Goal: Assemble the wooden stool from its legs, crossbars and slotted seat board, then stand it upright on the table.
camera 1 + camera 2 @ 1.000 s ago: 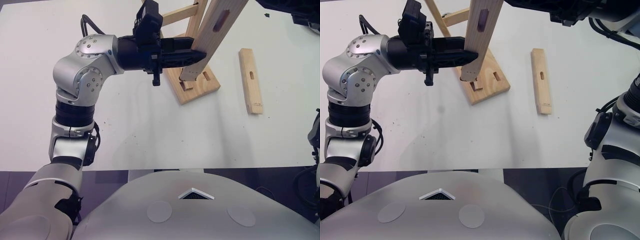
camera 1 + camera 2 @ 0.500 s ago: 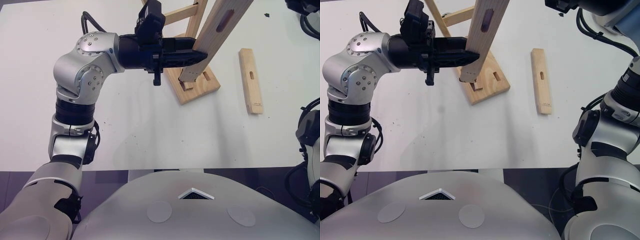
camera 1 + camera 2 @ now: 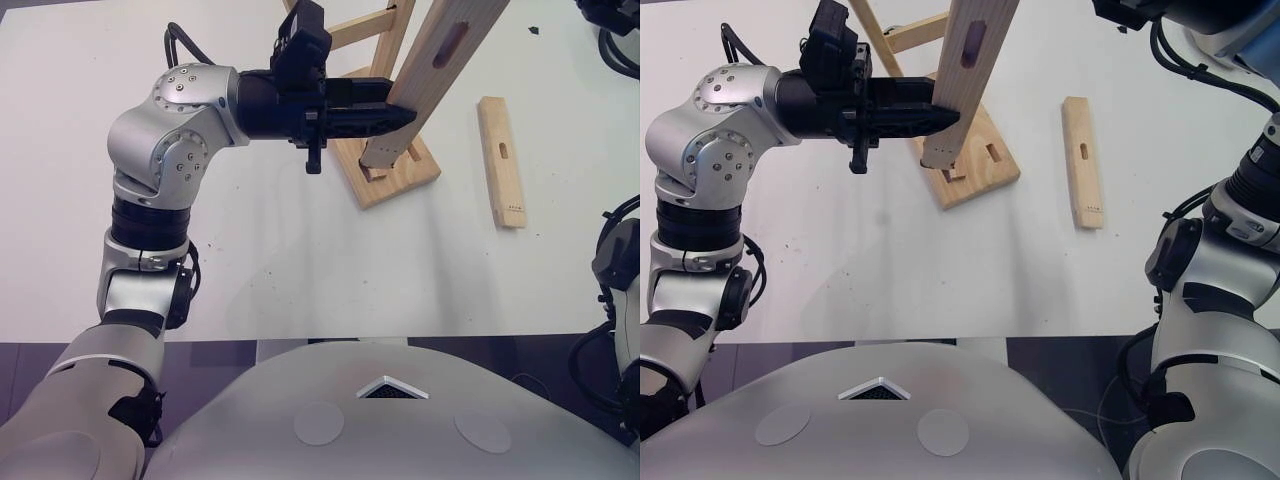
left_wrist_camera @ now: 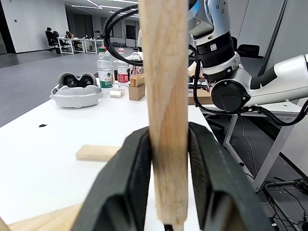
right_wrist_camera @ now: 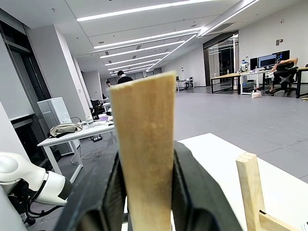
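Slanting pale slotted leg (image 3: 422, 88), foot seemingly above seat board (image 3: 400, 183).

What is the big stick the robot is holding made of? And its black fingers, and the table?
The leg looks like pale, bare wood: you can see grain lines, and no paint or shine. The fingers of the left gripper look like matt black plastic or rubber; I can't tell which. The table has a smooth, plain white top, maybe laminate or painted board.
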Controlling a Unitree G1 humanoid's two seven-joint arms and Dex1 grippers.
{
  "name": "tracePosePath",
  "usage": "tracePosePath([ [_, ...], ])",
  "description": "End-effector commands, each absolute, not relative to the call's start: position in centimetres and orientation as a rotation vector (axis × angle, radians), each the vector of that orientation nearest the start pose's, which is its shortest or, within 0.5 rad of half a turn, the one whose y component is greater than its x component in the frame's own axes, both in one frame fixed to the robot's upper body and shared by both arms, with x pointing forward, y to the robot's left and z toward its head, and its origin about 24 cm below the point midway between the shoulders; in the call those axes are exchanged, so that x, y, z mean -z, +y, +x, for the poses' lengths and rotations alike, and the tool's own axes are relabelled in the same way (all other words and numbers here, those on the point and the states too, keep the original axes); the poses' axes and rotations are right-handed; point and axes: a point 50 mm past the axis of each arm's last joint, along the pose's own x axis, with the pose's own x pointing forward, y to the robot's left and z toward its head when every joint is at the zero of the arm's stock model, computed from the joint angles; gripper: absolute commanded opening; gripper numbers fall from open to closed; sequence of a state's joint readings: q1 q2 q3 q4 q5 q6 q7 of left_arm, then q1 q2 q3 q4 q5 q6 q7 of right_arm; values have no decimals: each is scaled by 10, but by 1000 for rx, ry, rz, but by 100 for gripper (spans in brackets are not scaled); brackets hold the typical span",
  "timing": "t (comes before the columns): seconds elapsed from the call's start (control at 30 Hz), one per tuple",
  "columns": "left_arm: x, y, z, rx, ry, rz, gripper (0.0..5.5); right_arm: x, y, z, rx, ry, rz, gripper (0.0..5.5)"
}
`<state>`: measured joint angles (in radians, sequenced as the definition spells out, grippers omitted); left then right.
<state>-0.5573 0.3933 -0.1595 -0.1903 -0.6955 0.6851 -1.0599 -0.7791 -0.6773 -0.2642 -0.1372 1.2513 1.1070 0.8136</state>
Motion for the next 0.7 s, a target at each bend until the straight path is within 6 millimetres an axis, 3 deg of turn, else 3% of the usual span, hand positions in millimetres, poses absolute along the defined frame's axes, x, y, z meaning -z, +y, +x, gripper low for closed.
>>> tracePosePath([
  [0.03,-179,85,278,1498,25,-42,102,-286,-179,264,-1355,-53,291,110],
  [0.1,-181,86,288,1432,5,-3,102,-286,-185,263,-1318,-63,291,110],
  [0.23,-197,93,334,1069,-45,108,102,-283,-196,265,-1192,-53,242,110],
  [0.3,-204,98,346,940,-76,98,102,-280,-196,265,-1123,-53,218,111],
  [0.57,-189,114,326,887,-72,4,102,-257,-199,267,-856,23,212,113],
  [0.7,-183,114,321,910,-41,-43,192,-257,-190,260,-913,9,258,110],
])
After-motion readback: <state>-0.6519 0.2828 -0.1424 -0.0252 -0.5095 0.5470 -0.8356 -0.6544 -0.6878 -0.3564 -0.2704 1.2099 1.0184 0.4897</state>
